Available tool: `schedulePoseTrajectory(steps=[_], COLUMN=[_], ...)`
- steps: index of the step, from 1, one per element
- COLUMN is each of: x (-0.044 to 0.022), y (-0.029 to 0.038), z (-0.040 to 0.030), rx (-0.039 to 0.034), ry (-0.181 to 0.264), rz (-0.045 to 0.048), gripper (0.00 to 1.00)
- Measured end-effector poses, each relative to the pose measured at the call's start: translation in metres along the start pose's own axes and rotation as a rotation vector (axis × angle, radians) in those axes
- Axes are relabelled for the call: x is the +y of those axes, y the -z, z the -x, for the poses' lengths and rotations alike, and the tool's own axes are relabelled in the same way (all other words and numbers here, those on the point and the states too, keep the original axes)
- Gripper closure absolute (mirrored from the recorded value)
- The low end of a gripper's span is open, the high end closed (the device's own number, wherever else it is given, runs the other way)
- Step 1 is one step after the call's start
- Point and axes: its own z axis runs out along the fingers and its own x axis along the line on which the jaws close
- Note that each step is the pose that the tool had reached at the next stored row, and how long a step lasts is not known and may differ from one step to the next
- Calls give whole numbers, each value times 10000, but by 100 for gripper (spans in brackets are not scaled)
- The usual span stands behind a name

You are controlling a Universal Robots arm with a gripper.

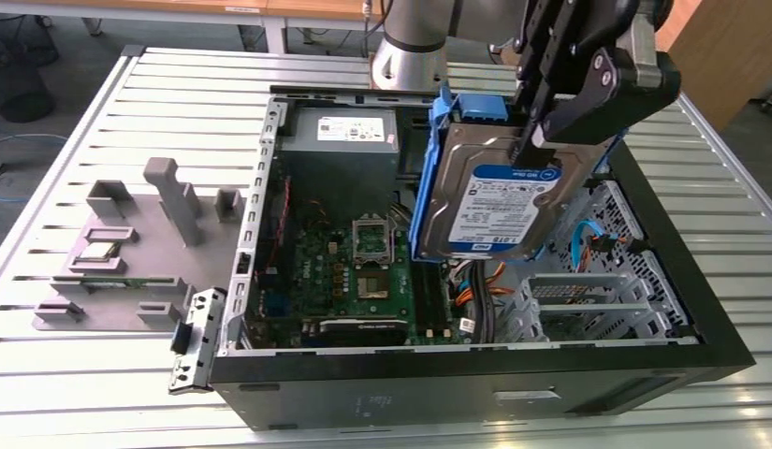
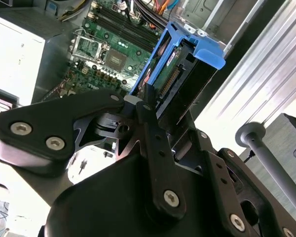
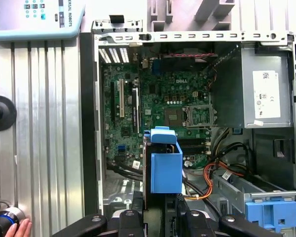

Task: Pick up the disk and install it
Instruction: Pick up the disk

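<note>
The disk (image 1: pixel 498 206), a silver drive with a blue-and-white label in a blue plastic carrier, hangs on edge above the open computer case (image 1: pixel 685 309). My gripper (image 1: pixel 542 131) is shut on its upper end, black fingers clamping both faces. In the second wrist view the disk (image 2: pixel 180 64) stretches away from the gripper (image 2: pixel 150 111) toward the motherboard below. In the first wrist view the disk (image 3: pixel 165 168) is seen edge on, its blue end tab over the board, with the gripper (image 3: pixel 158 217) beneath it in the picture.
Inside the case lie the motherboard (image 1: pixel 360 271), a grey power supply (image 1: pixel 348 140), orange cables (image 3: pixel 209 180) and a grey drive cage (image 1: pixel 586 299) with a fixed blue bracket (image 3: pixel 269 215). A grey fixture (image 1: pixel 123 243) stands on the slatted table. A hand (image 3: pixel 19 229) rests near the table's edge.
</note>
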Motion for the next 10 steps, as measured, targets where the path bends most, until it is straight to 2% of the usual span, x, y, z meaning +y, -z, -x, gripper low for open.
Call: schedulePoseTrajectory(steps=[10], x=[-8], y=[4], z=[-161], rx=[-1], ry=[0], rz=[0], gripper=[65])
